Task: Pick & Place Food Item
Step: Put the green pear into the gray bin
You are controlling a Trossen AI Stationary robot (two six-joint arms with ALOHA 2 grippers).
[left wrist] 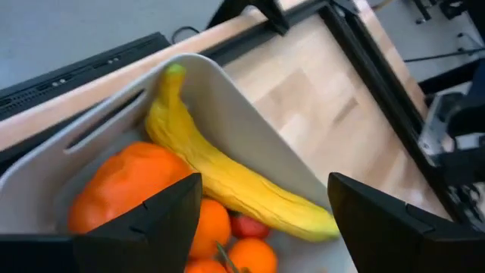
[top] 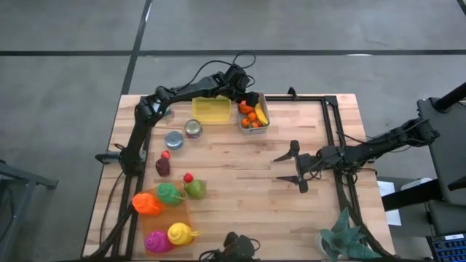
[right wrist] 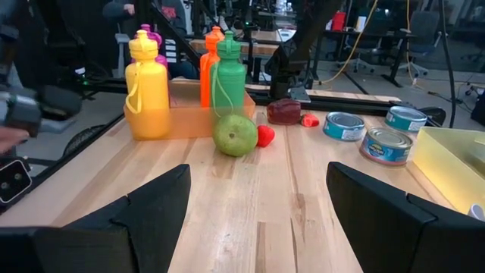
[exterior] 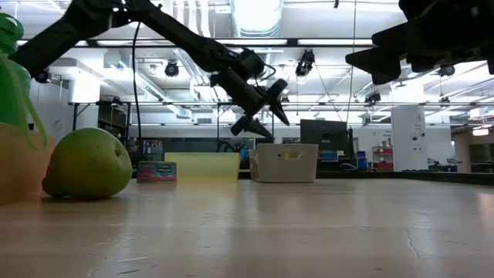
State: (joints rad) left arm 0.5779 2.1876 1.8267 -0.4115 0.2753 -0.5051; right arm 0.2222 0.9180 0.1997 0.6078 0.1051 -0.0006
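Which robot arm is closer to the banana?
Left. The left tool hovers open right over the banana in the white bin. The right tool waits open, mid-table, far away.

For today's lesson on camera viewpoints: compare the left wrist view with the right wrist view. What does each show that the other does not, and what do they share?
Only the left wrist view shows the white bin holding a banana and oranges, with the left gripper open just above them.

Only the right wrist view shows the yellow bottle, orange bottle and green bottle, a green pear, the tin cans and the open right gripper.

Both show the wooden table and two dark open fingers in the foreground.
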